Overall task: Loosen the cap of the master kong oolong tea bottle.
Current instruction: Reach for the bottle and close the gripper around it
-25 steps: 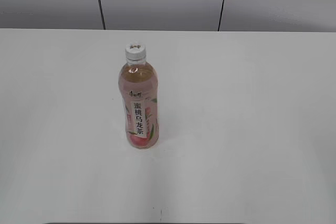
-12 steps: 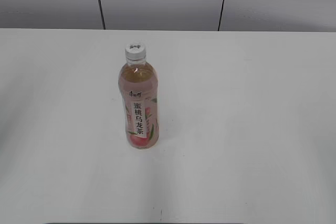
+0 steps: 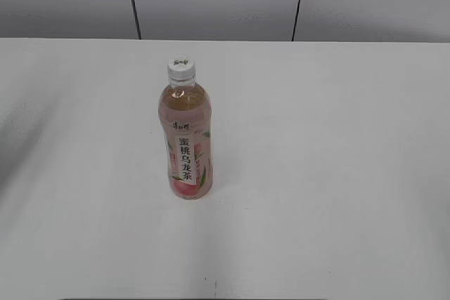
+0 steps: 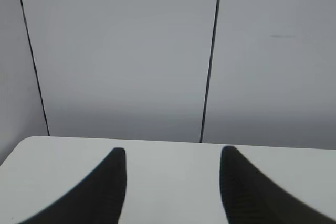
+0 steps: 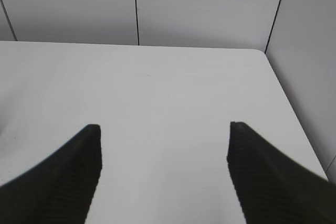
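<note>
While the left tool has shifted over the last second, the master kong oolong tea bottle (image 3: 185, 138) stands upright on the white surface (image 3: 337, 173), cap (image 3: 181, 68) untouched. Left tool (image 4: 173, 187) hangs half-open, empty; right tool (image 5: 164, 171) gapes wide, empty: loosening hasn't begun.

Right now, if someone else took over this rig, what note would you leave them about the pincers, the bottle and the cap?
Left pincer: open, empty, over the table's left side, facing the wall.
Right pincer: open wider, empty, above bare table well short of its far right corner.
Neither arm shows in the exterior view.
Master kong oolong tea bottle: upright, left of the table's centre, untouched.
Cap: on the neck.
Done: nothing visible.
Left: steady the bottle with one pincer, grip the cap with the other, twist it loose.
</note>
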You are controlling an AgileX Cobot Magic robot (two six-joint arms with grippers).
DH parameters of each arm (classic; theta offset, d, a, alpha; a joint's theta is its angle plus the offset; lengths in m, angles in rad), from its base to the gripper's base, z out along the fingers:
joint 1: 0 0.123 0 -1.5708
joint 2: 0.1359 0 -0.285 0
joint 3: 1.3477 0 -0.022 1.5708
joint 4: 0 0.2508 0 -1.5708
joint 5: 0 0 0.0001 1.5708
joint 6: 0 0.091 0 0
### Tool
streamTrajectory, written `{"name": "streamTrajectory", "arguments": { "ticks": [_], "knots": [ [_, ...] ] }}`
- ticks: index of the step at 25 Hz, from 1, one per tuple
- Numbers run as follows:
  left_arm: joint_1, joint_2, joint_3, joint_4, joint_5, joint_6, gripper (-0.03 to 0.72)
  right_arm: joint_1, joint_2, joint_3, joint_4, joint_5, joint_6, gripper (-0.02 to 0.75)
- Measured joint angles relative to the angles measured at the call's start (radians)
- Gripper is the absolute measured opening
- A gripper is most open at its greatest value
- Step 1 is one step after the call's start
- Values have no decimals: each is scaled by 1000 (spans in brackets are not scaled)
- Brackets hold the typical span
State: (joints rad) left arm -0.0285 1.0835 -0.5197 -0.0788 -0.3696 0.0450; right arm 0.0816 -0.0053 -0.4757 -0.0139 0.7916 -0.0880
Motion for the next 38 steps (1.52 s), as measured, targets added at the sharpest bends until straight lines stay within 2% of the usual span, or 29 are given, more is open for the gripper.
{"name": "streamTrajectory", "arguments": {
  "ticks": [3, 8, 13, 17, 23, 28, 34, 38],
  "knots": [
    [0, 86, 40, -1, -134, -12, 363, 0, 0, 0, 0, 0, 0, 565],
    [0, 177, 122, 55, -328, -125, 363, 0, 0, 0, 5, 0, 0, 565],
    [0, 249, 235, 235, -542, -213, 363, 0, 0, 0, 30, 0, 0, 565],
    [0, 305, 300, 350, -672, -231, 363, 0, 0, 0, 37, 0, 0, 565],
    [-1, 433, 313, 569, -816, -259, 363, 0, 0, 0, 38, 0, 0, 565],
    [-1, 600, 312, 650, -833, -262, 366, 0, 0, 0, 39, 0, 0, 565],
    [-1, 719, 310, 769, -833, -263, 508, 0, 0, 0, 39, 0, 0, 565],
    [-1, 724, 302, 785, -833, -265, 548, 0, 0, 0, 39, 0, 0, 565]
  ]
}}
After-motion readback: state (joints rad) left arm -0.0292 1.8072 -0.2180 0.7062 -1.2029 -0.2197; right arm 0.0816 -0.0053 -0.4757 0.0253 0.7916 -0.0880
